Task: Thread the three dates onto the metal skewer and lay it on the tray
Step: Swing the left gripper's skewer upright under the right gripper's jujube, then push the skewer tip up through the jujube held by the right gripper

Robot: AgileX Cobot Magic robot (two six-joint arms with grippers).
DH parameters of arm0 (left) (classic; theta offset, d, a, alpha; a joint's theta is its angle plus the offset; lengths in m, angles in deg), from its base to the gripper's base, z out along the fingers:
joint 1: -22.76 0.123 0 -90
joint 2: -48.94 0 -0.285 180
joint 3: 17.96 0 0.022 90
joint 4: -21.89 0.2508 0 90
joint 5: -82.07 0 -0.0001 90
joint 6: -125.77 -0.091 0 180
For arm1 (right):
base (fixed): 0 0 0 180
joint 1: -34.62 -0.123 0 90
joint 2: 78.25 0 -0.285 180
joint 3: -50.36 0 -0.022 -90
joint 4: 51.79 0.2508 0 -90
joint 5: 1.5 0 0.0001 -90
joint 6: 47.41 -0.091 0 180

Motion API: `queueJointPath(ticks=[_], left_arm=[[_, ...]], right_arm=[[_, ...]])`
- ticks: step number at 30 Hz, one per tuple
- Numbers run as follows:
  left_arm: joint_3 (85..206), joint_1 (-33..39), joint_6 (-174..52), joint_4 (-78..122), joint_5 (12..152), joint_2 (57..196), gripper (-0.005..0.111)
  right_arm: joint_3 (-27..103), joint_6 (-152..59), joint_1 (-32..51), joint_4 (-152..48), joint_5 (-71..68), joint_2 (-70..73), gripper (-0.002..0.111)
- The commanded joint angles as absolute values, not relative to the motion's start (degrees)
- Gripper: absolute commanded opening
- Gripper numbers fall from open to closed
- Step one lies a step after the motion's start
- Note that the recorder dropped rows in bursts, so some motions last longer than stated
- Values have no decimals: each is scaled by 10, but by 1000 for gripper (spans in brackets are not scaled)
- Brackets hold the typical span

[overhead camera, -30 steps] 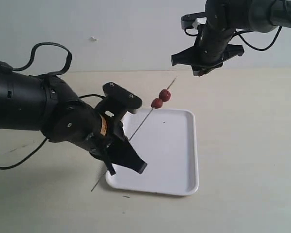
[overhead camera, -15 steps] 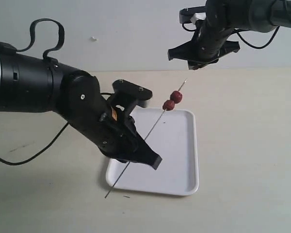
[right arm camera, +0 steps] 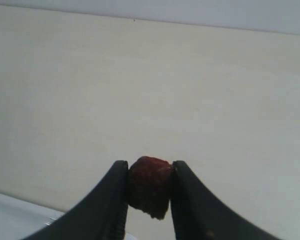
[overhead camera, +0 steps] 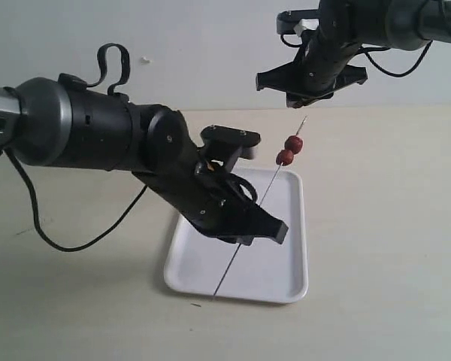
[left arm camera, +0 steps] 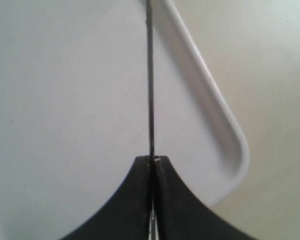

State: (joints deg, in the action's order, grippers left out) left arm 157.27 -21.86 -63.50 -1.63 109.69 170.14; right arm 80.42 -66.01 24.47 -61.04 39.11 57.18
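Observation:
My left gripper [overhead camera: 248, 235] [left arm camera: 153, 159] is shut on the metal skewer [overhead camera: 244, 243] [left arm camera: 150, 90], which slants up to the right above the white tray [overhead camera: 293, 248] [left arm camera: 225, 125]. Two dark-red dates [overhead camera: 289, 150] sit threaded near the skewer's upper tip. High at the back right, my right gripper [overhead camera: 310, 96] [right arm camera: 149, 172] is shut on a third date [right arm camera: 150, 186], just above the skewer's tip. That date is not visible in the exterior view.
The tray lies on a pale beige tabletop [overhead camera: 383, 226]. The left arm's black body [overhead camera: 98, 143] and its cable [overhead camera: 75, 241] stretch over the left half of the table. A pale wall [overhead camera: 195, 45] stands behind.
My left arm has swung right, carrying the skewer and its two dates over the tray's middle and steeper. My right gripper has shifted slightly left and up.

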Motion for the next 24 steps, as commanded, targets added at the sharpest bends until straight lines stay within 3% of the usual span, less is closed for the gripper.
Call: queueJointPath(ticks=[1, 24], left_arm=[[1598, -218, -646, -46, 1088, 1720, 0], [1674, -195, -658, -88, 1116, 1782, 0]], right_arm=[[809, -655, 247, -608, 382, 563, 28], [809, -655, 247, -608, 382, 563, 28]])
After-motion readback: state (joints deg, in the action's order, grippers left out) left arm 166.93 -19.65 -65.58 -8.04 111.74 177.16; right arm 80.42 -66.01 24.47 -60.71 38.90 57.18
